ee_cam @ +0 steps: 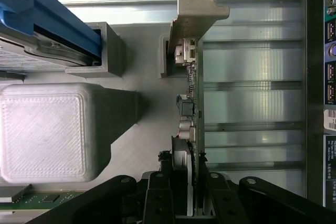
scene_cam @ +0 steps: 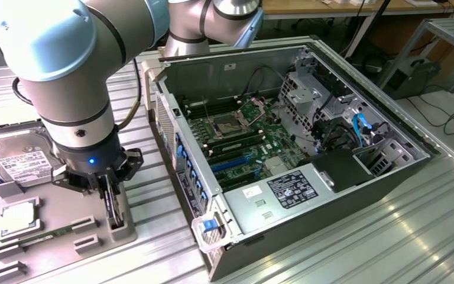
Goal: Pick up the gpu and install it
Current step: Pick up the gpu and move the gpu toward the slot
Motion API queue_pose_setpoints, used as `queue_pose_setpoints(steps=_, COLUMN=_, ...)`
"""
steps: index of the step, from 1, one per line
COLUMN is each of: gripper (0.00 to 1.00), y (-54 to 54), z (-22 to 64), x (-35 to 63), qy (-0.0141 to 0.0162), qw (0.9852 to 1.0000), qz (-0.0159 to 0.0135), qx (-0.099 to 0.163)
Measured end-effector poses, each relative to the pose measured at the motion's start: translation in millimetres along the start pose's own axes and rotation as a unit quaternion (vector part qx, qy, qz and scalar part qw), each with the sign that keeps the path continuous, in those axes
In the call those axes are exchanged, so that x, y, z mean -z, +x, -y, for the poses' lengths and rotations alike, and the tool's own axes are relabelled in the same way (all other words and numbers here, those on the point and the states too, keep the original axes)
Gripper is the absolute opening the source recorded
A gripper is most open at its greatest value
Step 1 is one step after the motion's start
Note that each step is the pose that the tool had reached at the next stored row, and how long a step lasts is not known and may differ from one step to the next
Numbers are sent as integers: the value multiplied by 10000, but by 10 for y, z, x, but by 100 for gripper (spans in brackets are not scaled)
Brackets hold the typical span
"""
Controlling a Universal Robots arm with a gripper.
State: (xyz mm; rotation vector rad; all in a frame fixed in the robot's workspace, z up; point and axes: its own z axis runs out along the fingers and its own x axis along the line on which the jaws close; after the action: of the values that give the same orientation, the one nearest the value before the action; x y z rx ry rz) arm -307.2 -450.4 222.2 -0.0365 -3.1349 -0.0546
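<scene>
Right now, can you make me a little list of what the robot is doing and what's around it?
gripper: down over the tray, shut on the card
card: standing on edge in its slot on the tray, not yet in the computer
tray: gray, on the exterior view's left
hard drive: lying on the tray beside the arm
computer case: open, on the exterior view's right, green board showing inside

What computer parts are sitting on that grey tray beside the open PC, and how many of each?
Hard drive: 1
Square silver chip: 1
Memory stick: 1
gpu, standing on edge: 1
Total: 4
</scene>
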Motion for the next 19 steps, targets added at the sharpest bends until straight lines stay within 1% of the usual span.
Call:
queue_pose_setpoints(steps=1, gripper=28, y=0, z=0, x=0, qy=0, qw=10000, qz=0, qx=0)
queue_pose_setpoints(steps=3, gripper=28, y=0, z=0, x=0, qy=-12, qw=10000, qz=0, qx=0)
queue_pose_setpoints(steps=6, gripper=28, y=0, z=-1, x=24, qy=-13, qw=10000, qz=1, qx=0)
queue_pose_setpoints(steps=19, gripper=28, y=2, z=-9, x=268, qy=-12, qw=10000, qz=0, qx=0)
